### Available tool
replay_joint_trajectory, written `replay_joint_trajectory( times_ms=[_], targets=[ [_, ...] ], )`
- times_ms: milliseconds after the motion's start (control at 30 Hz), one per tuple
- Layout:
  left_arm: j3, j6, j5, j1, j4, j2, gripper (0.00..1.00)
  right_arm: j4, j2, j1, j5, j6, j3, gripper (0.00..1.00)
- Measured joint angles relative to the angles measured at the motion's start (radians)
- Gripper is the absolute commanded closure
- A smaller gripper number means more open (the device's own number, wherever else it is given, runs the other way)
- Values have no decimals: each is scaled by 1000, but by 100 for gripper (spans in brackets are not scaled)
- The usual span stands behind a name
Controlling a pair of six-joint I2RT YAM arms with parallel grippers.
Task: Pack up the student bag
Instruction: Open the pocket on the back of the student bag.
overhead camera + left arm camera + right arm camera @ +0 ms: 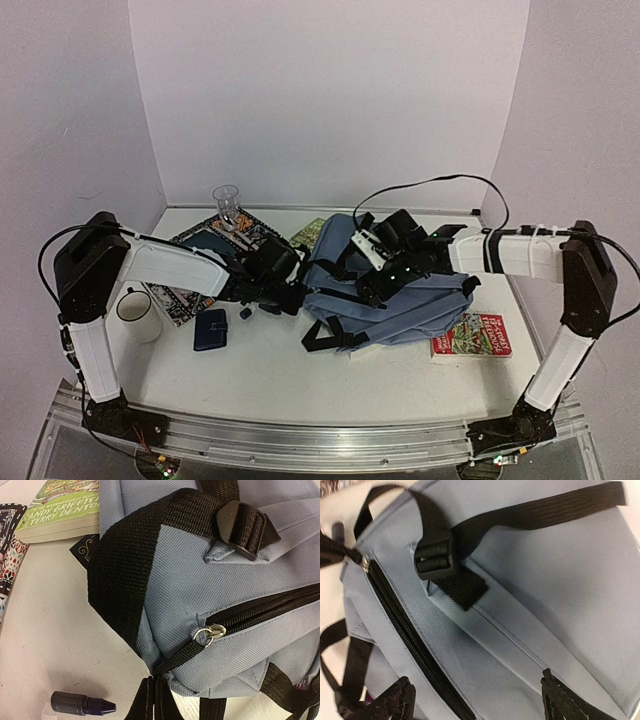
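While the student bag [400, 300] lies zipped, right gripper [475, 690] with jaws apart above it, left gripper [288, 297] closed beside it.

Got a white mug [135, 312] at the left edge of the counter [300, 385], navy wallet [211, 329] near it. Clear glass [227, 203] at the back by a patterned book [255, 230], green paperback [62, 507] close by. Red book [472, 336] over on the right, small dark cap [82, 704] near the wallet.
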Motion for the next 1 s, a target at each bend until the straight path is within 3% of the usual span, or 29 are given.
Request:
replay_joint_trajectory(
  times_ms=[100, 433, 1000],
  targets=[
    [0, -12, 8, 1, 0, 0, 100, -10, 50, 12, 33, -69, 12, 14],
    [-18, -31, 30, 2, 32, 0, 100, -2, 127, 35, 151, -179, 38, 32],
    [-47, -30, 44, 2, 79, -8, 100, 97, 135, 149, 445, -315, -2, 83]
  ],
)
